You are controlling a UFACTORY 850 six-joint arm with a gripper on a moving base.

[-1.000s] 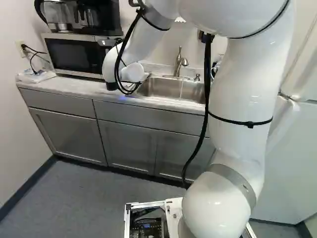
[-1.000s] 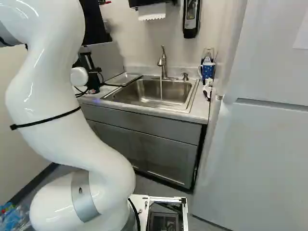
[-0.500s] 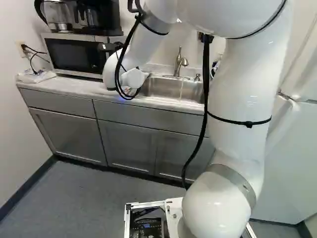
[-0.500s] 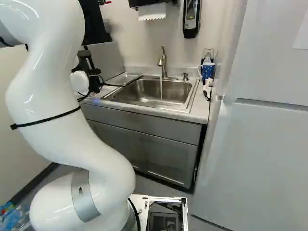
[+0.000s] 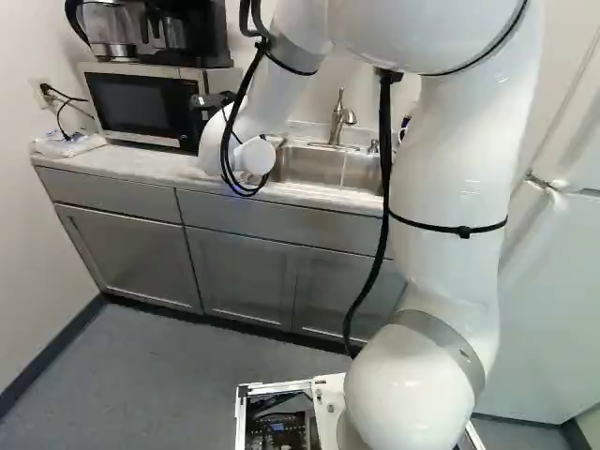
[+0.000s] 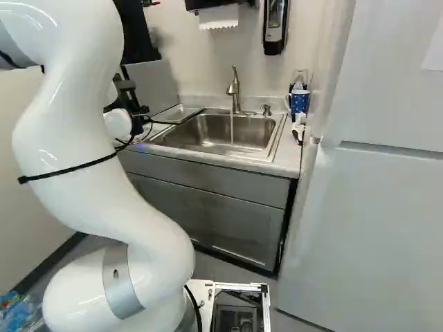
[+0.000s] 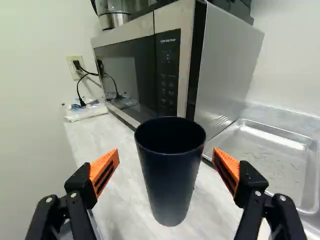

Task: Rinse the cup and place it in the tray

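The black gripper [image 6: 127,97] is partly visible beside the tray in the right base view, its fingertips hidden. Seen from the wrist, my gripper [image 7: 166,152] has its orange-padded fingers wide open. A dark navy cup [image 7: 171,175] stands upright on the counter, mouth up, in the space between and just ahead of the fingers, with a gap on either side. Beside the cup, past one finger, lies the shallow metal tray [image 7: 272,150]; it also shows left of the sink as a tray [image 6: 178,114]. The cup cannot be made out in the base views.
The microwave [image 7: 175,65] stands close behind the cup. Water runs from the faucet [image 6: 234,86] into the sink [image 6: 228,131]. A blue mug [image 6: 298,102] stands at the counter's far end. A cord and a plastic bag [image 7: 87,111] lie beyond the microwave's front.
The arm has shifted slightly at its upper links, and its rounded wrist joint has swung toward the counter's front edge and the sink. The gripper has stayed open. The base has not moved.
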